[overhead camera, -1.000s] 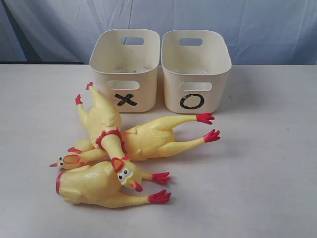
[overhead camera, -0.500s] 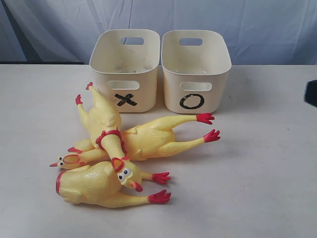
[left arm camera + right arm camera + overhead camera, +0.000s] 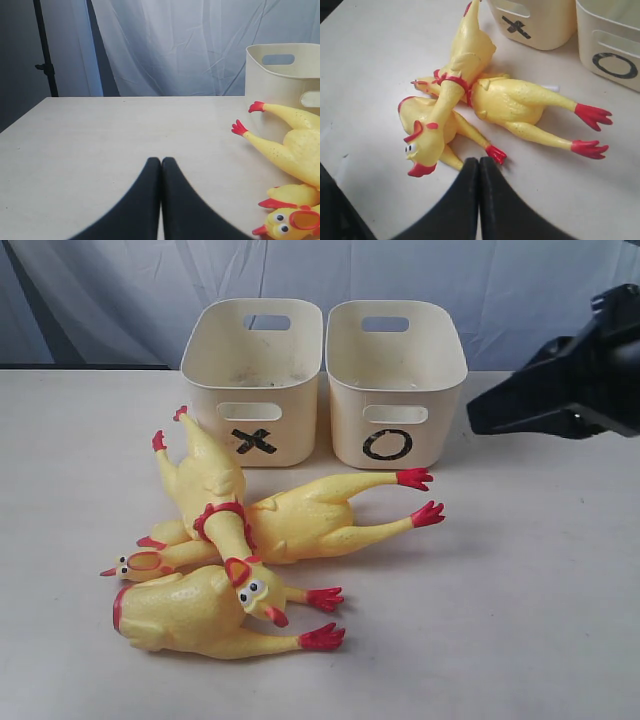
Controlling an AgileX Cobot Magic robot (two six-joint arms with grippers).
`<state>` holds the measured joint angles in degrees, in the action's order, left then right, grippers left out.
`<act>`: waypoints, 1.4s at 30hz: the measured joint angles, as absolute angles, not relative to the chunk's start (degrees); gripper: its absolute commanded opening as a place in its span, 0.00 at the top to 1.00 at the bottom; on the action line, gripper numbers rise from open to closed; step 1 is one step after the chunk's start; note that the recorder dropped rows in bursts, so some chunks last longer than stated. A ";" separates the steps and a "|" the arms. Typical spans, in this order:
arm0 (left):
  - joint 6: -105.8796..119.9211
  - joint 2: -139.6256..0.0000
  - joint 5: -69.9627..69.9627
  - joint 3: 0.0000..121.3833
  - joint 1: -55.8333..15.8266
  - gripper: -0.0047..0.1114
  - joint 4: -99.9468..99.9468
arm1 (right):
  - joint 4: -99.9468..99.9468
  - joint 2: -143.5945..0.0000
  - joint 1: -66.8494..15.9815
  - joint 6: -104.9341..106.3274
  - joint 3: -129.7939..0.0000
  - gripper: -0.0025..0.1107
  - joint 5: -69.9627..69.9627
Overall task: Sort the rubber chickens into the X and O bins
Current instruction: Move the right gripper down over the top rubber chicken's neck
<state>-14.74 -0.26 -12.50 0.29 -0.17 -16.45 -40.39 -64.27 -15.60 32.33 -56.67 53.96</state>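
Note:
Three rubber chickens lie piled in front of the bins. A whole chicken (image 3: 215, 495) lies on top with its head (image 3: 255, 595) toward the front. Under it a second chicken (image 3: 315, 520) points its red feet right. A headless body (image 3: 185, 615) lies in front, and a head (image 3: 140, 562) pokes out at the left. The X bin (image 3: 255, 350) and O bin (image 3: 395, 350) stand side by side behind. My right gripper (image 3: 472, 425) hovers shut to the right of the O bin; in its wrist view it (image 3: 479, 161) hangs above the pile. My left gripper (image 3: 161, 161) is shut over bare table, left of the chickens (image 3: 290, 150).
A pale curtain hangs behind the table (image 3: 540, 570). A dark stand (image 3: 44, 50) rises past the table's far left corner. A cream bin (image 3: 280, 75) stands behind the chicken legs in the left wrist view.
My right arm has come in from the right edge of the exterior view and reached left toward the O bin. The chickens and bins have not moved.

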 measured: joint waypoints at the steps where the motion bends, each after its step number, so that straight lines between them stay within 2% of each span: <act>1: -14.74 -0.26 -12.50 0.29 -0.17 0.96 -16.45 | -39.67 -65.62 -16.63 32.33 -57.36 0.99 53.29; 10: -14.74 -0.26 -12.50 0.29 -0.17 0.96 -16.45 | -30.45 -78.48 -28.24 30.80 -66.69 0.99 51.61; 13: -14.74 -0.26 -12.50 0.29 -0.17 0.96 -16.45 | -23.86 -86.48 -34.72 27.21 -72.02 0.99 52.66; 19: -14.74 -0.26 -12.50 0.29 -0.17 0.96 -16.45 | -19.98 -98.93 -42.42 21.55 -80.44 0.97 56.24; 21: -14.74 -0.26 -12.50 0.29 -0.17 0.96 -16.45 | -19.98 -101.37 -44.03 20.90 -82.73 0.84 56.34; 25: -14.74 -0.26 -12.50 0.29 -0.17 0.96 -16.45 | -22.33 -105.02 -45.24 18.55 -85.64 0.33 55.47; 26: -14.74 -0.26 -12.50 0.29 -0.17 0.96 -16.45 | -23.20 -105.66 -45.24 16.47 -85.85 0.29 54.35; 30: -14.74 -0.26 -12.50 0.29 -0.17 0.96 -16.45 | -23.67 -107.41 -45.24 11.88 -85.98 0.33 52.42; 42: -14.74 -0.26 -12.50 0.29 -0.17 0.96 -16.45 | -24.53 -112.37 -45.24 7.07 -86.11 0.33 49.48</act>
